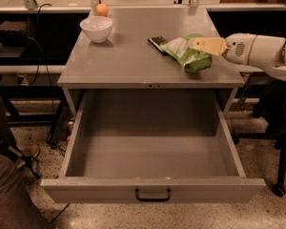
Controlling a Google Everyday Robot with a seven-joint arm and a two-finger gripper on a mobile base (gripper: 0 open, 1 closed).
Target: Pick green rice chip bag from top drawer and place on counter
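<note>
The green rice chip bag [189, 57] lies on the counter [128, 56] at its right side, white label facing up, its left end against a small dark wrapped bar [157, 42]. My gripper [203, 46] reaches in from the right on a white arm and sits on top of the bag's upper edge, touching it. The top drawer [152, 187] is pulled fully open below the counter and its inside is bare; its black handle [153, 195] faces front.
A white bowl [96, 28] stands at the counter's back left with an orange ball [102, 9] behind it. Dark shelving runs behind the cabinet. A person's leg and shoe [9, 175] are at the lower left. A chair base [279, 187] stands at the right.
</note>
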